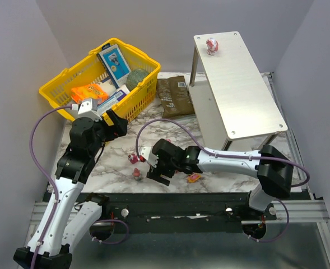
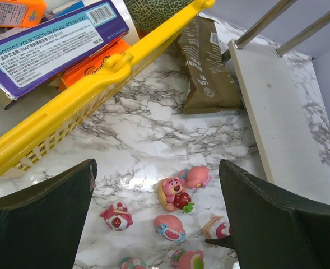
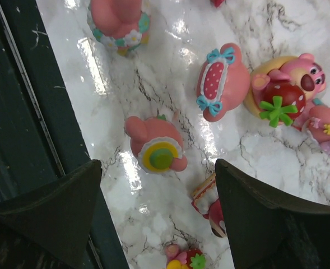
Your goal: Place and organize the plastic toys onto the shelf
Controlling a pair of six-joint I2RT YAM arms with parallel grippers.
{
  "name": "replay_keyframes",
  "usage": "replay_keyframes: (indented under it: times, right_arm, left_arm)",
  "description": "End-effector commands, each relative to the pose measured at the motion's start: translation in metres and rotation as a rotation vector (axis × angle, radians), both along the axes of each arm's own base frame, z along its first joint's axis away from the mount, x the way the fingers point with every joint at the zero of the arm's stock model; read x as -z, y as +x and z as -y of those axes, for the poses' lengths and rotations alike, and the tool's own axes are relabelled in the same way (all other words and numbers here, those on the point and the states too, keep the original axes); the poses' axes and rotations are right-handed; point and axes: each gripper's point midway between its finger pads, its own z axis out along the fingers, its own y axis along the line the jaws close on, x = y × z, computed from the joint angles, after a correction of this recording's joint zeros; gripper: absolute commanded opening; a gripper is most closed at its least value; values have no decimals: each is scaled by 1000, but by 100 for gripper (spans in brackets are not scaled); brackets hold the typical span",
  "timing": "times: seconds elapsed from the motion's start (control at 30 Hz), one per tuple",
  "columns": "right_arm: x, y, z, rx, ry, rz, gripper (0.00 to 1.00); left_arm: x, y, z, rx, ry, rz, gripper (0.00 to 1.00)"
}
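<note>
Right wrist view: pink toy (image 3: 156, 147) with yellow-green disc lies between open jaws

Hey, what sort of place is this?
Probably a lab test booth, not a real shop: plain walls box in a marble-look table, a left arm and right arm are bolted at its edge, and the yellow grocery basket and shelf look staged.

toys (image 1: 133, 158) mostly hidden under right arm (image 1: 223, 161)

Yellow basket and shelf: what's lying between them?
A flat brown packet lies between the yellow basket and the shelf, clearest in the top view.
</note>
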Motion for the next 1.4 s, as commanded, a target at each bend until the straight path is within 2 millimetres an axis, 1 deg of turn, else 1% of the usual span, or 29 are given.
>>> replay_keyframes:
  times: [0.0, 0.03, 0.07, 0.1, 0.17, 0.4, 0.53, 0.6, 0.63, 0.7, 0.73, 0.8, 0.83, 0.93, 0.97, 1.0, 1.03, 1.07, 1.13, 1.17, 1.2, 1.23, 1.27, 1.3, 1.33, 1.37]
  right_arm:
    - [23, 6, -1, -28, -37, 52, 83]
    - [30, 10, 2, -21, -55, 71, 82]
    - [31, 14, -2, -21, -36, 95, 81]
    - [37, 14, 0, -28, -42, 100, 80]
    - [41, 14, -5, -42, -28, 102, 78]
    - [52, 12, -9, -19, -12, 71, 70]
    - [54, 9, -7, 13, -10, 45, 61]
    - [55, 9, -5, 37, -13, 36, 59]
    - [54, 9, -4, 46, -14, 34, 54]
    - [55, 8, -1, 72, -22, 18, 50]
    - [56, 7, 0, 82, -27, 12, 43]
    - [57, 6, 3, 120, -37, -14, 37]
    - [57, 5, 3, 133, -35, -22, 31]
    - [56, 3, 4, 182, -23, -51, 24]
    - [52, 3, 4, 181, -18, -51, 22]
    - [50, 1, 4, 218, -8, -75, 19]
    - [43, 2, 1, 223, 7, -75, 16]
    - [40, 0, 3, 226, -5, -82, 14]
    - [21, 1, 1, 240, 14, -84, 8]
    - [9, 1, 1, 240, 12, -87, 6]
    - [-9, 2, -2, 243, 43, -78, 4]
    - [-19, 3, -1, 255, 54, -77, 1]
    - [-27, 2, 5, 266, 34, -77, 1]
    - [-48, 6, 0, 274, 70, -66, 1]
    - [-66, 5, 1, 286, 102, -63, 1]
    - [-75, 5, 6, 301, 98, -58, 1]
  left_arm:
    - [7, -6, 5, 31, -3, -17, 99]
    - [8, -6, 5, 33, -4, -20, 99]
    - [8, -6, 6, 38, -7, -16, 99]
    - [9, -6, 7, 41, -7, -20, 99]
    - [8, -6, 7, 41, -6, -18, 99]
    - [11, -9, 6, 42, -6, -24, 99]
    - [14, -11, 5, 39, -5, -30, 99]
    - [15, -12, 4, 34, -9, -31, 99]
    - [15, -12, 4, 34, -10, -31, 99]
    - [15, -12, 4, 32, -10, -31, 99]
    - [15, -12, 4, 32, -10, -31, 99]
    - [15, -12, 4, 32, -9, -33, 99]
    - [14, -13, 4, 32, -10, -30, 99]
    - [15, -14, 4, 31, -9, -33, 99]
    - [16, -14, 3, 31, -8, -35, 99]
    - [15, -14, 3, 30, -6, -35, 99]
    - [16, -15, 3, 28, -6, -35, 99]
    - [16, -15, 2, 27, -3, -37, 99]
    - [14, -15, 2, 28, -2, -36, 99]
    - [14, -15, 2, 28, -1, -35, 99]
    - [12, -15, 2, 30, 0, -32, 99]
    - [12, -14, 3, 32, 0, -35, 99]
    - [11, -14, 3, 33, -1, -32, 99]
    - [10, -14, 3, 34, 0, -31, 99]
    - [10, -13, 3, 36, 1, -32, 99]
    - [9, -13, 4, 38, 1, -29, 99]
